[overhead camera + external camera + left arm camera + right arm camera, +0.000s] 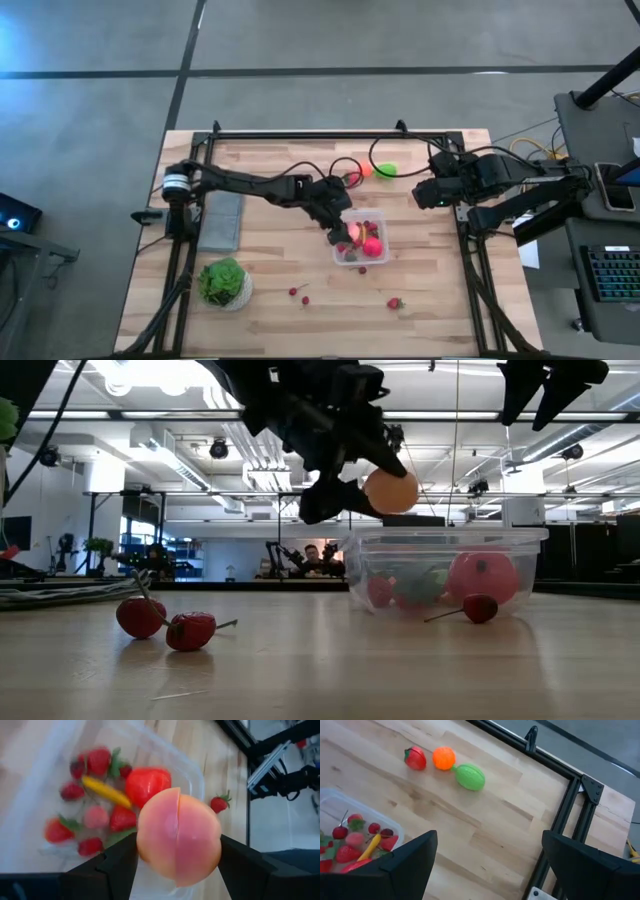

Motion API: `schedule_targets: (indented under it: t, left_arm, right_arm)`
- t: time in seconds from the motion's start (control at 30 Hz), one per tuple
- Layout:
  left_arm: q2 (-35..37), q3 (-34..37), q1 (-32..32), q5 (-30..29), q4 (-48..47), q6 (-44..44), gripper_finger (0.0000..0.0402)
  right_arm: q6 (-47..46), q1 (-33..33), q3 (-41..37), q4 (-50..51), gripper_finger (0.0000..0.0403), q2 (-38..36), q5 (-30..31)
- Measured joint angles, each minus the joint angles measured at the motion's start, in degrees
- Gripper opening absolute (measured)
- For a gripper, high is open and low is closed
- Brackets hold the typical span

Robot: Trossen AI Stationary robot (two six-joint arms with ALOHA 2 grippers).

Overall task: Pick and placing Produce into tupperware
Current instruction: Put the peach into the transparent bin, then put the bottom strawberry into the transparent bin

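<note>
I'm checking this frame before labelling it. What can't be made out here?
- Tupperware contents: high view too small, left wrist view blurred, left gripper and peach cover part.
- Right gripper: fingertips cut off at the right wrist view's edge.
- Small red pieces: too small in high view.

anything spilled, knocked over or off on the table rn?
Nothing stands out. The tupperware sits upright, and the left gripper holds a peach above it. Loose cherries and a strawberry lie on the table, unpicked rather than spilled.

Left gripper is stretched toward mid-table, fingers clamped tight. Right gripper waits by the right edge, fingers spread wide.
</note>
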State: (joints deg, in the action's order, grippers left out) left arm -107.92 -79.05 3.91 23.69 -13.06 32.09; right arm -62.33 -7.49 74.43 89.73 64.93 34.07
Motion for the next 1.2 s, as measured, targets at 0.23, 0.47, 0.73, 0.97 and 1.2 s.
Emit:
schedule_targets:
  t: [0.23,0.47,0.73,0.97,1.2]
  left_arm:
    - [-0.06,0.07,-0.68,-0.47,-1.04,7.37,0.0238]
    - [-0.06,0.51,-0.55,-0.14,-1.27,7.78,0.0320]
    - [1.64,0.97,1.38,-0.10,-2.49,-5.31,0.0372]
    - [9.20,6.54,2.65,-0.94,-10.29,-15.04,0.0373]
    - [20.46,20.42,2.52,-5.39,-8.33,-16.02,0.0373]
  right_arm:
    - [-0.63,-0.03,0.00,0.00,0.0352,0.00,-0.01]
    - [-2.61,-0.13,0.00,-0.13,0.0352,0.00,-0.32]
    - [-0.70,-4.33,-1.90,-8.04,0.0352,0.09,-11.28]
    - [-5.49,-16.56,-11.19,-19.27,0.0352,4.86,-28.35]
    - [-16.82,-33.16,-10.81,-29.90,0.0352,16.30,-26.00]
